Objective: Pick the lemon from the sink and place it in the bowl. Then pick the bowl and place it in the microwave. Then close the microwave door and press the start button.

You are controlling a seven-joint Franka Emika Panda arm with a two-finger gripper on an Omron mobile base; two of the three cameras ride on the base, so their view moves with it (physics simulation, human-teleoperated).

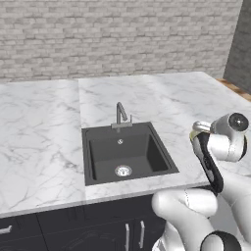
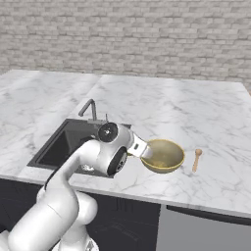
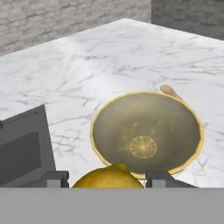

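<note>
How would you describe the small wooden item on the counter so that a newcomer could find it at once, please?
Start at the dark sink set into the marble counter, then move right to the olive-yellow bowl. Just beyond the bowl, on its side away from the sink, lies a small wooden spoon. It is the only slim, pale brown stick-like thing there, far narrower than the round bowl.

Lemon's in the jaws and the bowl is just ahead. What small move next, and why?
Probably ease the gripper forward until it is over the middle of the bowl, then open. In the hand view the lemon sits between the finger tips at the bowl's near rim, not yet over its centre; a release here might drop it on the rim or the counter.
</note>
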